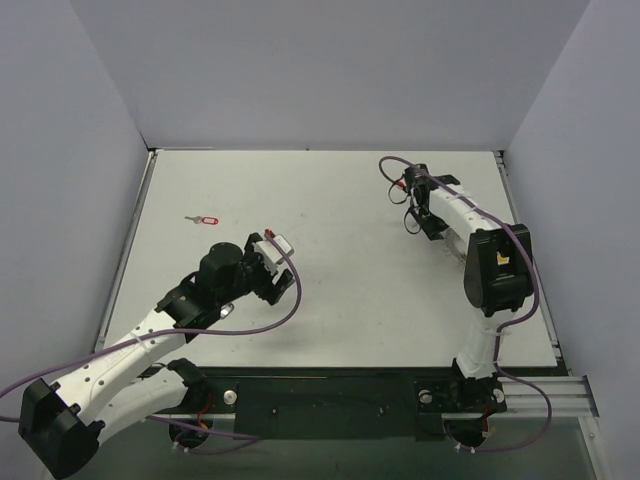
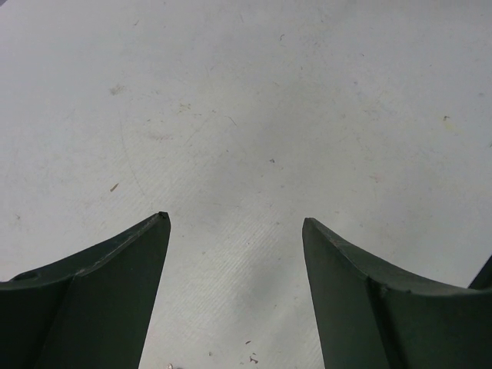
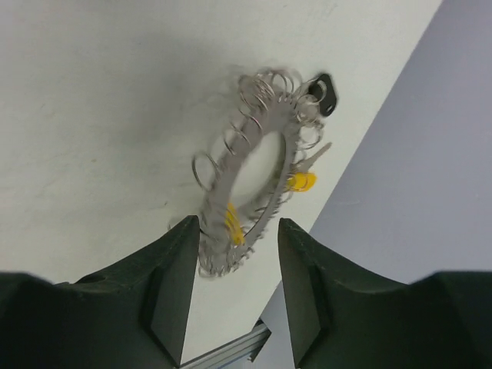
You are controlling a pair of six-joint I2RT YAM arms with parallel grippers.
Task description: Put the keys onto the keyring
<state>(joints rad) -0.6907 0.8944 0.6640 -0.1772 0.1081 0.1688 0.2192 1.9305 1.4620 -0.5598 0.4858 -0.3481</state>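
Observation:
The keyring (image 3: 234, 164), a silver wire hoop with a lacy rim, shows blurred in the right wrist view, its near end on the table below the fingers. Two yellow-headed keys (image 3: 301, 181) and a dark grey key head (image 3: 323, 92) hang on it. My right gripper (image 3: 240, 223) is opening above it; in the top view it (image 1: 427, 225) is at the back right and hides the ring. A red-headed key (image 1: 205, 220) lies alone at the table's left. My left gripper (image 1: 280, 283) is open and empty over bare table (image 2: 234, 223).
The grey right wall (image 3: 415, 192) and a metal rail (image 3: 231, 354) at the table edge are close behind the keyring. Walls enclose the white table (image 1: 340, 300) on the left, back and right.

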